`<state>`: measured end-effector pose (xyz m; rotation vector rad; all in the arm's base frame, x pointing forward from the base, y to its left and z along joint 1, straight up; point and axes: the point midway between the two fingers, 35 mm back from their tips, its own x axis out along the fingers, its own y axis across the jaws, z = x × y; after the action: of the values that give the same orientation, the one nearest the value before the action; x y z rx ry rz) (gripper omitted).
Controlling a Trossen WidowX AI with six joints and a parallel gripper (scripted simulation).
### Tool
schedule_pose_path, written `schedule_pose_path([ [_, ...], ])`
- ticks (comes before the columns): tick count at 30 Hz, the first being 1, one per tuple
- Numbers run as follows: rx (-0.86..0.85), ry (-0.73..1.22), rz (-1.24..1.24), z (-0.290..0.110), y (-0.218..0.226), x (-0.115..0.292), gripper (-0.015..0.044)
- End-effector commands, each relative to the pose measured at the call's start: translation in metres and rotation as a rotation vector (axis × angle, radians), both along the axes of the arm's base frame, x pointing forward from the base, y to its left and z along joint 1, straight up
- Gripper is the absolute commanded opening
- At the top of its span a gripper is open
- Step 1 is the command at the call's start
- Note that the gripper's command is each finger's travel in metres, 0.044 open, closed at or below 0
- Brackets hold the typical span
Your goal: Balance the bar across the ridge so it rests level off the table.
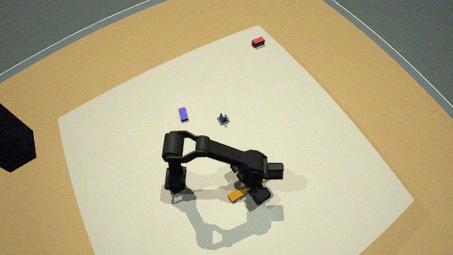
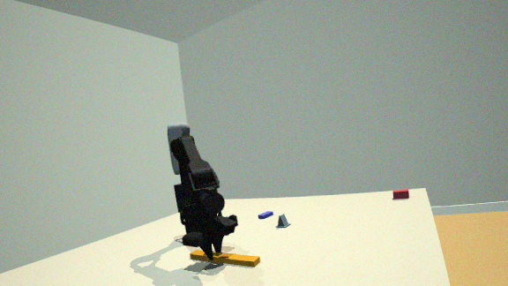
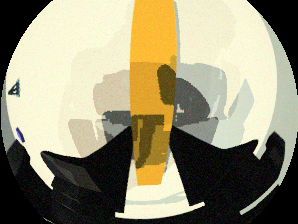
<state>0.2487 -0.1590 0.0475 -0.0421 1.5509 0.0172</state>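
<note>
On the table, bar (image 3: 153,63) between end effector (image 3: 152,137) fingers
</note>
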Motion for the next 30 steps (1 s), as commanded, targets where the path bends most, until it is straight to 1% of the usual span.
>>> schedule_pose_path([
  [1, 0.000, 0.000, 0.000, 0.000, 0.000, 0.000, 0.0104],
  [5, 0.000, 0.000, 0.000, 0.006, -0.001, 0.001, 0.0000],
  [30, 0.001, -0.002, -0.003, 0.070, -0.001, 0.002, 0.0000],
])
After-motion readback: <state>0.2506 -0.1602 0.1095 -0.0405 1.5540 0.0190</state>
